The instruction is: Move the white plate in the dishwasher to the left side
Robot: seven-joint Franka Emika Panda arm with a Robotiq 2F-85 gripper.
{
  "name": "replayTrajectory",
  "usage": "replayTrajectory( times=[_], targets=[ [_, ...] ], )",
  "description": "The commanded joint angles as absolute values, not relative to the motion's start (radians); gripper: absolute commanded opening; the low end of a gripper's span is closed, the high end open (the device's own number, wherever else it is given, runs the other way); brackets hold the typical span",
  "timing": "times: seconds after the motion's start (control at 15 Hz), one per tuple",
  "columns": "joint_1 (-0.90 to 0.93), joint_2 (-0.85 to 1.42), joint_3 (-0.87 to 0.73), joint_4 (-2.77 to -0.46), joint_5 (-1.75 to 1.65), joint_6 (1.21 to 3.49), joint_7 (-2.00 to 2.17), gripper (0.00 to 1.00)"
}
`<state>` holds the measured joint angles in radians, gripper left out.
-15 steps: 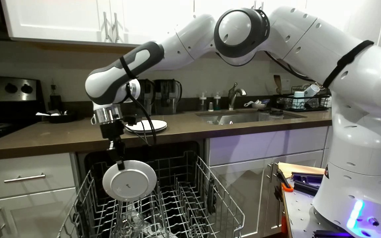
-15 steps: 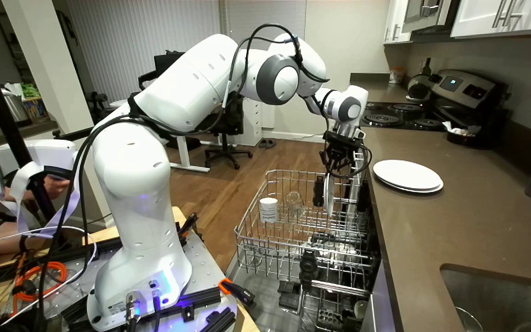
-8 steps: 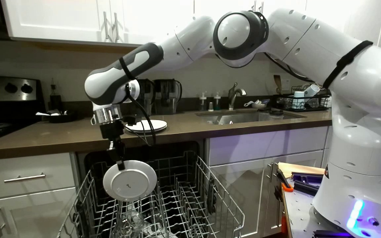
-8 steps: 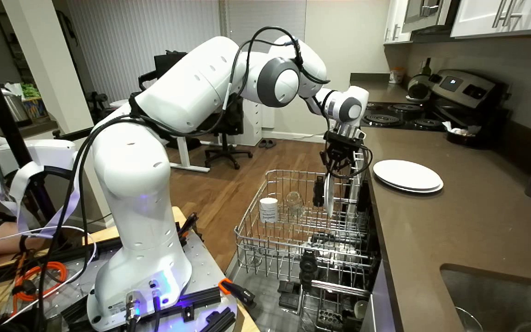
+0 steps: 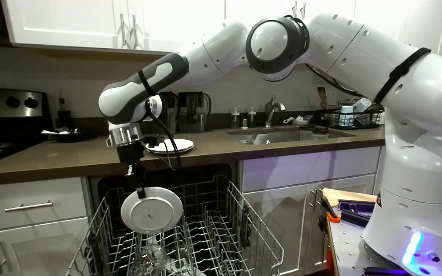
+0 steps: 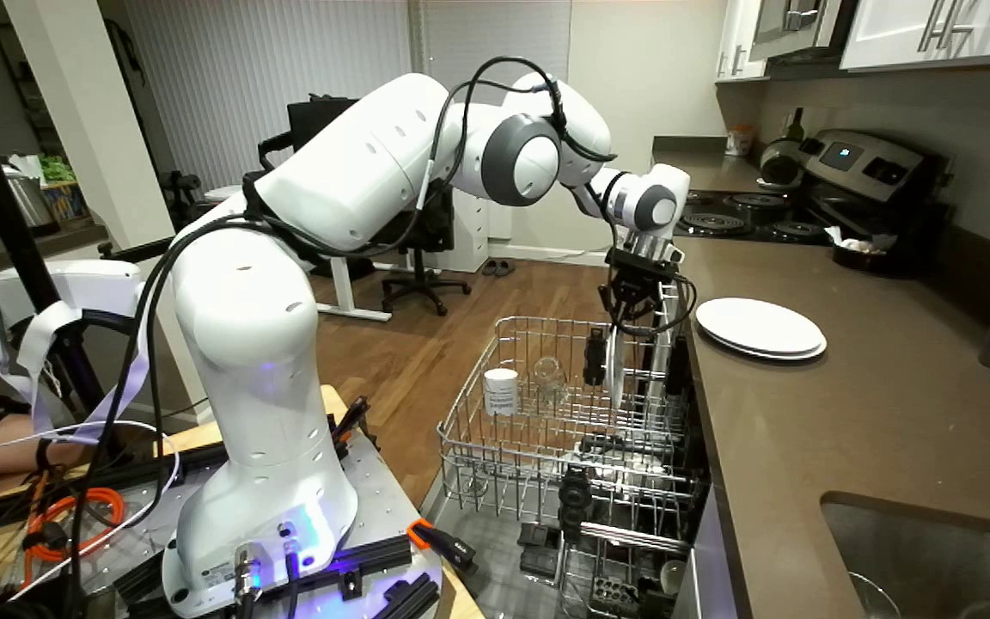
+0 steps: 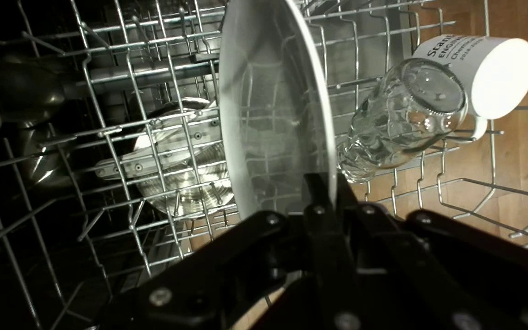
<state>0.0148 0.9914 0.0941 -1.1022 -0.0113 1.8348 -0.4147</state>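
Round white plate (image 5: 152,210), in an exterior view: inner ring, small dark central mark, this face toward camera. Stands on edge, plane near vertical, left of centre there in pale-grey wire dishwasher rack (image 5: 257,216); tine contact unclear. Black two-fingered gripper (image 7: 332,192) pinches its upper rim.

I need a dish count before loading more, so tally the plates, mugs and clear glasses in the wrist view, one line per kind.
White plate: 1, held by the gripper
White mug: 1
Clear glass: 1
Total: 3
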Motion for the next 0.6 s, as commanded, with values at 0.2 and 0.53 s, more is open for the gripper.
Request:
replayTrajectory(
  times=[0.2, 0.53],
  targets=[
    [0.017, 1.096, 0.093, -0.96, -0.005, 1.787, -0.365, 0.05],
    [0.024, 1.178, 0.086, -0.881, -0.011, 1.777, -0.338, 0.05]
  ],
)
